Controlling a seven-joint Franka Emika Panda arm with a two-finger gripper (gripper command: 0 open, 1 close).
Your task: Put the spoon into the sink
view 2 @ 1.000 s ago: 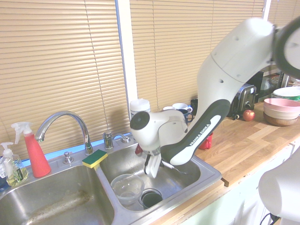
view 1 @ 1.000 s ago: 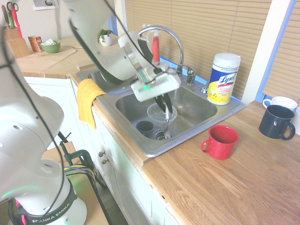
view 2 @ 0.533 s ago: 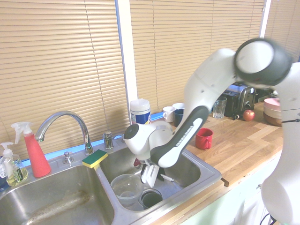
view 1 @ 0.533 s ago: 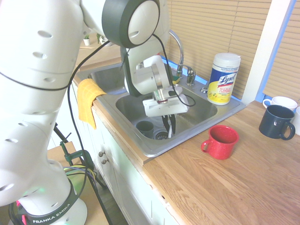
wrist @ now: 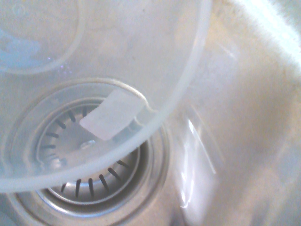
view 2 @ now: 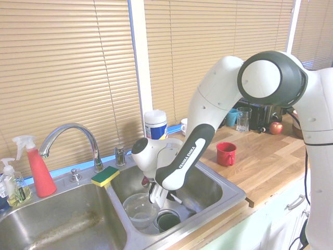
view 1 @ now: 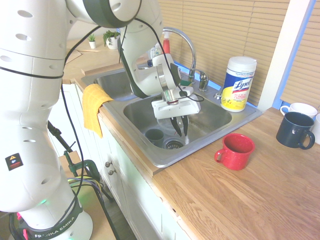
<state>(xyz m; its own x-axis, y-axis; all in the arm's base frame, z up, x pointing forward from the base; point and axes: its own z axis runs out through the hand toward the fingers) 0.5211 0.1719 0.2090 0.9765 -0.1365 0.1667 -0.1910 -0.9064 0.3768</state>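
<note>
wood counter (view 1: pixel 260 200) under slatted blinds (view 2: pixel 67 67); gripper (view 1: pixel 179 131) low in the right basin of the steel sink (view 1: pixel 212 117), fingers parted and empty, spoon (view 2: pixel 179 200) lying on the basin floor beside the drain (wrist: pixel 89 165), red mug (view 1: pixel 235 151) on the counter nearby.

White arm bent low, wrist pointing downward, claw (view 1: pixel 178 127) with fingers slightly apart.
</note>
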